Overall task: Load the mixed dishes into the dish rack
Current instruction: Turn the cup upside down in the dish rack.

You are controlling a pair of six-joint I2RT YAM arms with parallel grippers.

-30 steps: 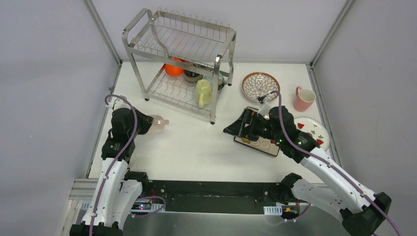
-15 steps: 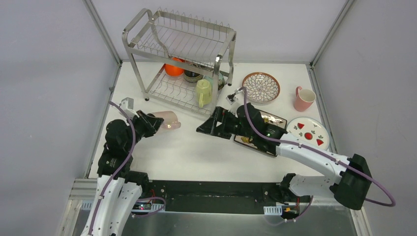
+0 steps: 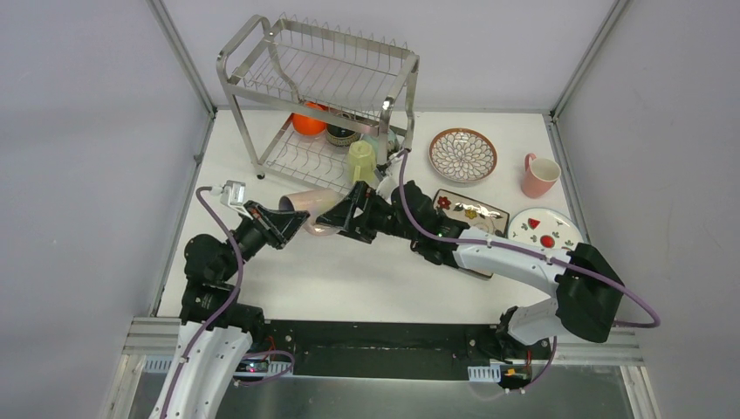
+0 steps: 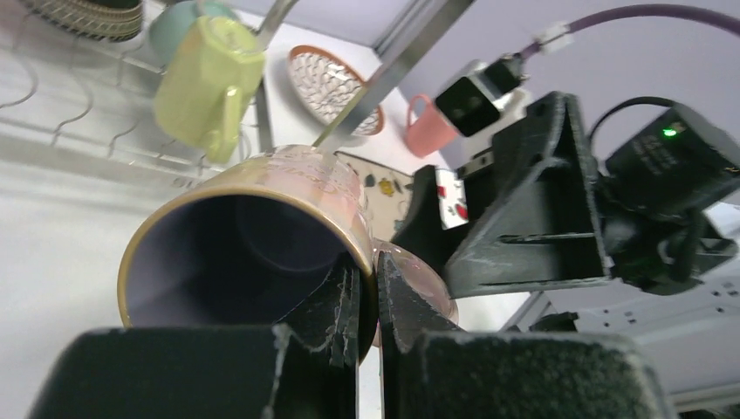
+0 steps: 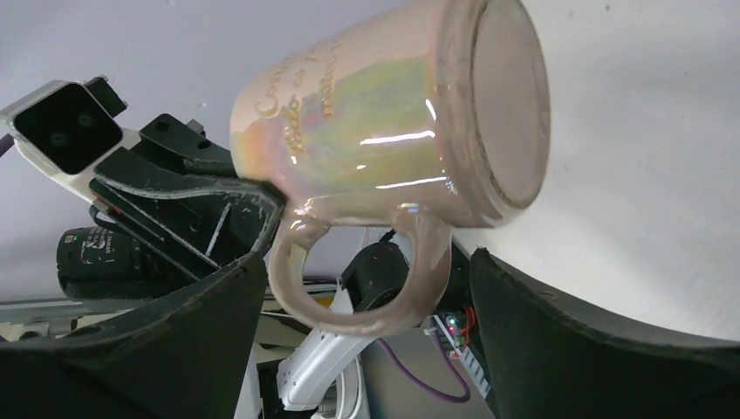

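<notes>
Pinching pearly mug (image 4: 253, 236), left fingers (image 4: 345, 305) (right fingers (image 5: 174, 349) wide, flanking it)

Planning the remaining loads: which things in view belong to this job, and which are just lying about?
Job: dish rack; pearly mug in the left gripper; racked yellow-green mug, orange bowl, dark bowl; on the table, petal plate, pink mug, red-marked plate, square floral plate.
Lying about: nothing loose that I can see.
</notes>
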